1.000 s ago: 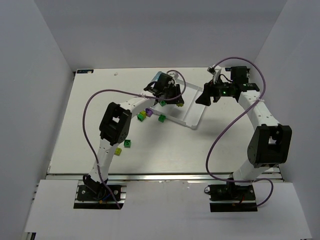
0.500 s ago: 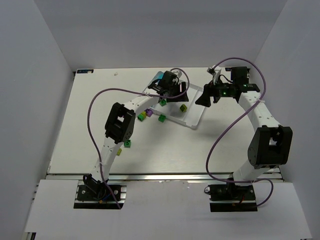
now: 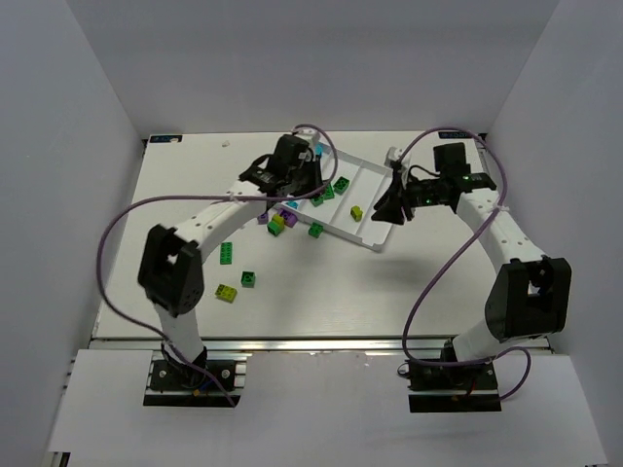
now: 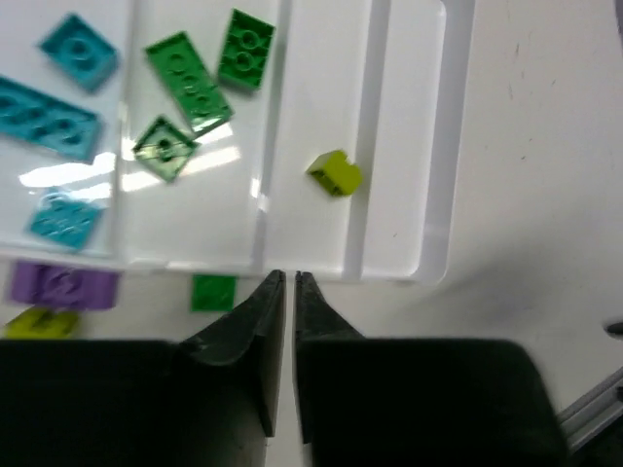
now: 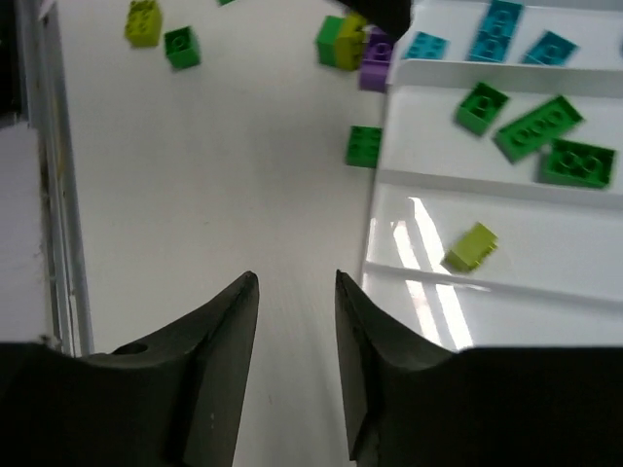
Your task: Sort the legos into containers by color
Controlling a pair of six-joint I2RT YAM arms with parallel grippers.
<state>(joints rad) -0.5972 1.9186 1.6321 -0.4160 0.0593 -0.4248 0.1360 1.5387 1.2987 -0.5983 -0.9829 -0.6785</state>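
The white tray [image 3: 378,191] lies at the back middle of the table. In the left wrist view the tray [image 4: 409,146] holds several cyan bricks [image 4: 44,112] in one compartment, three green bricks [image 4: 190,78] in the second and one yellow-green brick [image 4: 336,173] in the third. The fourth compartment holds nothing. My left gripper [image 3: 297,190] is shut and empty at the tray's near edge [image 4: 290,277]. My right gripper [image 3: 387,210] is open and empty over the table beside the tray [image 5: 295,277].
Loose bricks lie on the table left of the tray: a green one [image 3: 315,231], a purple one [image 3: 290,220], a yellow-green one [image 3: 276,225], two more green ones [image 3: 227,253] [image 3: 248,279] and a yellow-green one [image 3: 226,292]. White walls enclose the table.
My left gripper has left a yellow-green brick in the tray and drawn back left off it, shut. My right gripper has moved level toward the tray's near right end.
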